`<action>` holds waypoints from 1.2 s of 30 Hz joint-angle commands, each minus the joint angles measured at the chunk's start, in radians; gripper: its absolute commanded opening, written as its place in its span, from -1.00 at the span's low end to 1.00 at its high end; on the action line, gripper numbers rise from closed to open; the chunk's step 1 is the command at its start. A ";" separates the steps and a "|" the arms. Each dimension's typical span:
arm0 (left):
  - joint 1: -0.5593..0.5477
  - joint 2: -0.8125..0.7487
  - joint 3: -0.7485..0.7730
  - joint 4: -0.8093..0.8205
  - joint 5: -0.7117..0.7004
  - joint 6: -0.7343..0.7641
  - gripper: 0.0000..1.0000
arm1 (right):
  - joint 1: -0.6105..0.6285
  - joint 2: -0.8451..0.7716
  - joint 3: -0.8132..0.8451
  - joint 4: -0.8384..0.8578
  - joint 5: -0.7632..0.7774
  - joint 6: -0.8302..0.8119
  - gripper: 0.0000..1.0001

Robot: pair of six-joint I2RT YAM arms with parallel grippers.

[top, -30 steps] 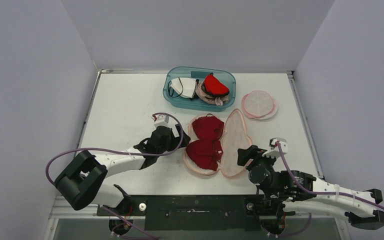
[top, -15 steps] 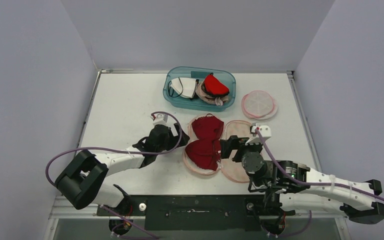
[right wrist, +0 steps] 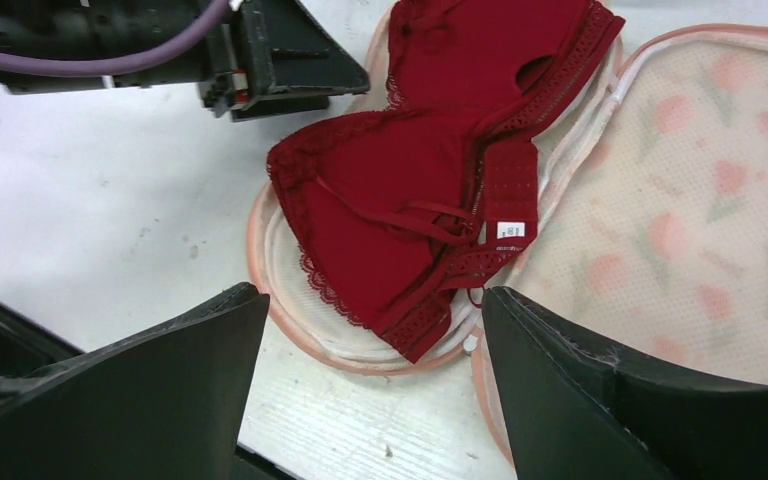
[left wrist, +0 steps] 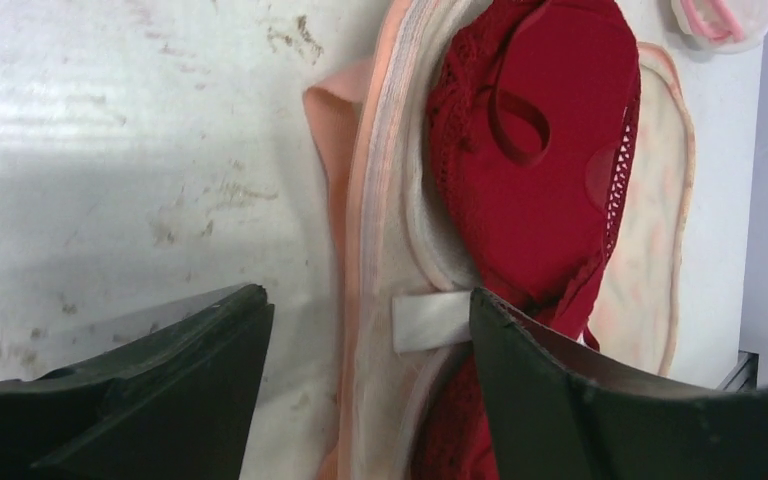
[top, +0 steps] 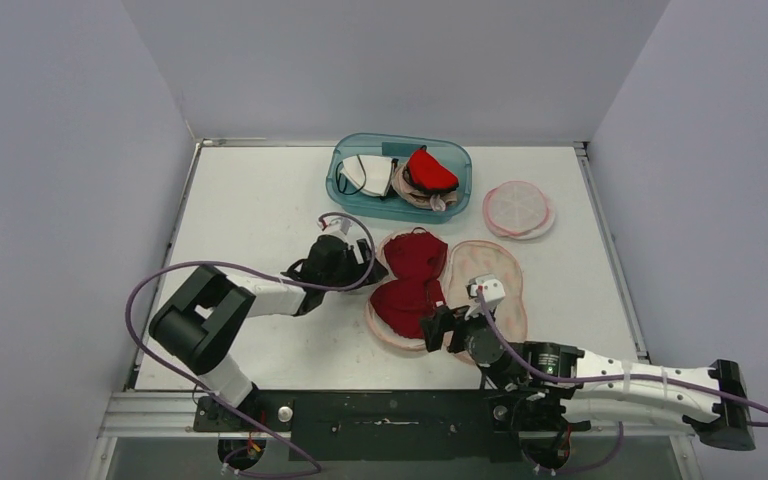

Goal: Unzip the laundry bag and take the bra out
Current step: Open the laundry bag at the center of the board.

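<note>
Nearest to me, the right gripper (top: 442, 328) hangs at the 6 o'clock edge of the bag (right wrist: 700, 210). Its fingers are spread wide and they hold nothing. The bag is already unzipped and lies open on the table (top: 250, 200). The bra (right wrist: 400, 190) is folded in the half at 9 o'clock, inside the rim, and the flap at 3 o'clock is bare.

My first worry is the grasp. The near cup lies flat on the white lining, so I think that fingers which go down too deep can pinch the lining together with the lace, and then the whole bag rises with the bra. A shallow pinch on the lace border alone may slip off.

The straps and the hook band lie loose by the zip line, and I judge that they can catch there during the lift.

Farther, at 9 o'clock of the bag, the left gripper (left wrist: 368, 300) is also wide open, with one finger on each side of the rim. A white tab (left wrist: 428, 322) is just beside its inner finger, but I cannot tell if they touch. It clamps nothing, so the bag is free to drag. The two grippers are near, so a wide swing may knock them together.

Farthest, at 12 o'clock, the tub (top: 338, 185) is well apart and no danger.
</note>
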 commanded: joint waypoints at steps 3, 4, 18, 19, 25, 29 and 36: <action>0.033 0.112 0.069 0.134 0.114 0.015 0.08 | 0.004 -0.136 -0.037 0.040 -0.003 0.033 0.60; 0.034 0.121 0.061 0.154 0.122 0.007 -0.02 | 0.005 -0.153 -0.039 0.027 0.008 0.038 0.60; 0.033 0.011 -0.219 0.337 -0.026 -0.174 -1.00 | 0.002 -0.139 -0.131 0.054 0.150 0.094 0.60; 0.032 -0.028 -0.260 0.340 -0.071 -0.207 -1.00 | -0.001 -0.134 -0.139 0.073 0.150 0.098 0.61; -0.057 -0.114 -0.481 0.454 -0.312 -0.451 -1.00 | -0.053 -0.008 -0.127 0.291 -0.056 -0.024 0.63; -0.164 -0.094 -0.525 0.511 -0.456 -0.585 -1.00 | -0.283 0.178 -0.065 0.358 -0.383 -0.031 0.64; -0.193 -0.063 -0.470 0.494 -0.470 -0.585 -1.00 | -0.579 0.239 -0.071 0.585 -0.842 -0.022 0.62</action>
